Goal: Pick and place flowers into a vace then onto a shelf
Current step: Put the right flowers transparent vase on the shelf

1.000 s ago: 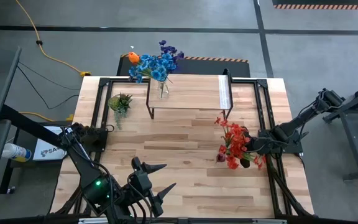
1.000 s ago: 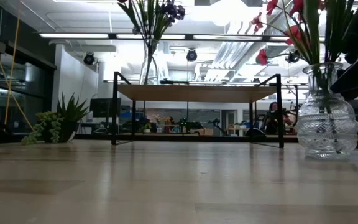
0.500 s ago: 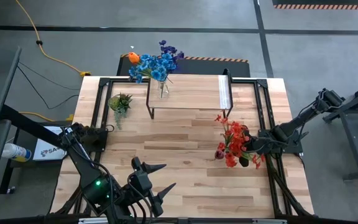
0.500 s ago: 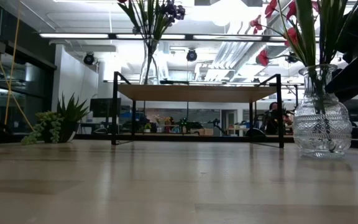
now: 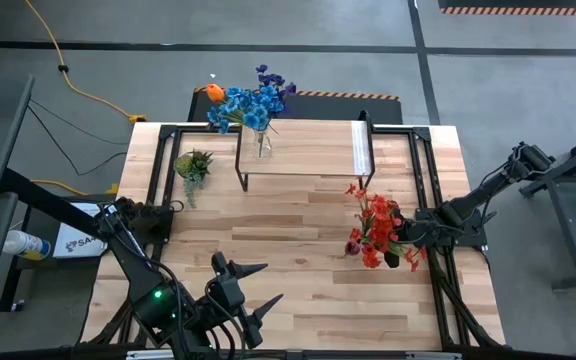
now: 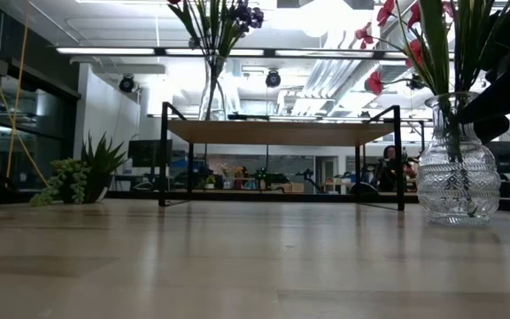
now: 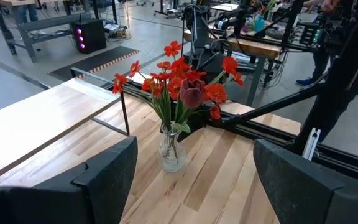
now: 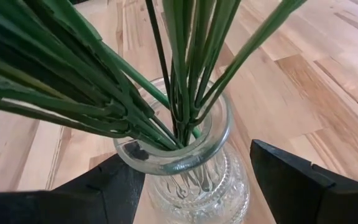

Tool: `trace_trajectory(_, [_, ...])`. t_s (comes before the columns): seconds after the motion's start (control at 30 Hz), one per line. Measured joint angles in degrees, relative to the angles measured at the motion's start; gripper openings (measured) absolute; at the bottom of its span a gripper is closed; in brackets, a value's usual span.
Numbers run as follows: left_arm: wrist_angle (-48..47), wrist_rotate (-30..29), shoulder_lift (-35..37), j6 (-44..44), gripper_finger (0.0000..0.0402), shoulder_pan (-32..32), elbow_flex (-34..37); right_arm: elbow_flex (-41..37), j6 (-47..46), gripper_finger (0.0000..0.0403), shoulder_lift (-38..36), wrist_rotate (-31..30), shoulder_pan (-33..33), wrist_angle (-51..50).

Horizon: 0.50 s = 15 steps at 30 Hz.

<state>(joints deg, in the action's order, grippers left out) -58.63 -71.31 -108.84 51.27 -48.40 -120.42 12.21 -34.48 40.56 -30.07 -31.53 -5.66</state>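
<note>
Red flowers (image 5: 375, 232) stand in a cut-glass vase (image 6: 457, 173) on the bench (image 5: 298, 290), right side, just in front of the shelf's right end. My right hand (image 5: 411, 240) is at the vase with fingers (image 8: 303, 180) spread either side of its neck, not pressing the glass. My left hand (image 5: 253, 290) hovers high near the front edge, fingers (image 7: 104, 180) spread, holding nothing.

Shelf (image 5: 303, 147) sits at the back centre of the bench. A second glass vase (image 5: 263, 143) stands on its left end with blue, purple and one orange flower (image 5: 248, 102). A small spiky green plant (image 5: 193, 165) is left of the shelf, on the bench.

Black frame rails (image 5: 423, 165) run along the bench edges. Beyond: grey floor, a yellow cable (image 5: 68, 75), a workshop with ceiling strip lights (image 6: 149, 50).
</note>
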Motion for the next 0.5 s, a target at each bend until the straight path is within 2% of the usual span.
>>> trace_trajectory(0.5, [0.02,-0.02,0.00,0.00,0.0353,0.00,0.00,0.00,-0.06,0.0276,1.53,-1.27,0.00,0.64])
